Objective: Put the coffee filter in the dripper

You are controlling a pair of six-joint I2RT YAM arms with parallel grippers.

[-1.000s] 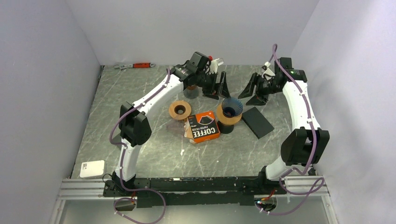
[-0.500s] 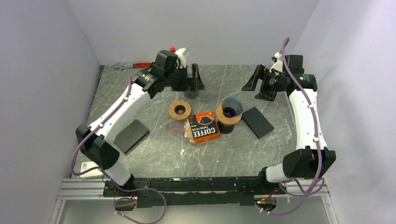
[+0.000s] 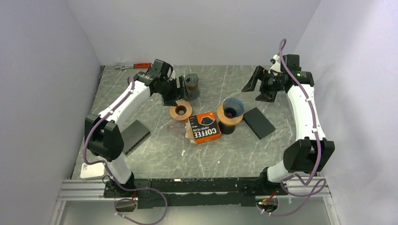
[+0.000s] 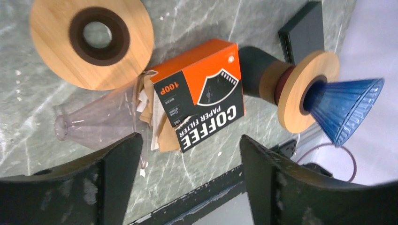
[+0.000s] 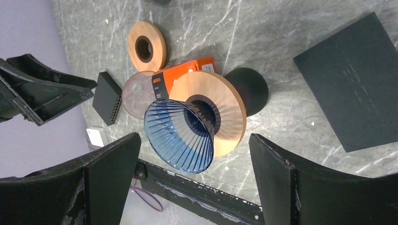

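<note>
Grey marbled table (image 3: 155,154) carries, near its middle, an orange box (image 3: 204,127) on which we read "COFFEE PAPER FILTER" and "100P". Brown coffee filters (image 4: 151,122) poke from its torn end. Just beside it, toward the right edge, stands the blue dripper (image 3: 233,107). We see the left gripper (image 3: 174,93) and right gripper (image 3: 259,88) spread apart, empty, toward the far edge.

blue ribbed dripper (image 5: 180,136), orange-black filter box (image 4: 206,101) (grey marbled table (image 3: 211,157))
</note>
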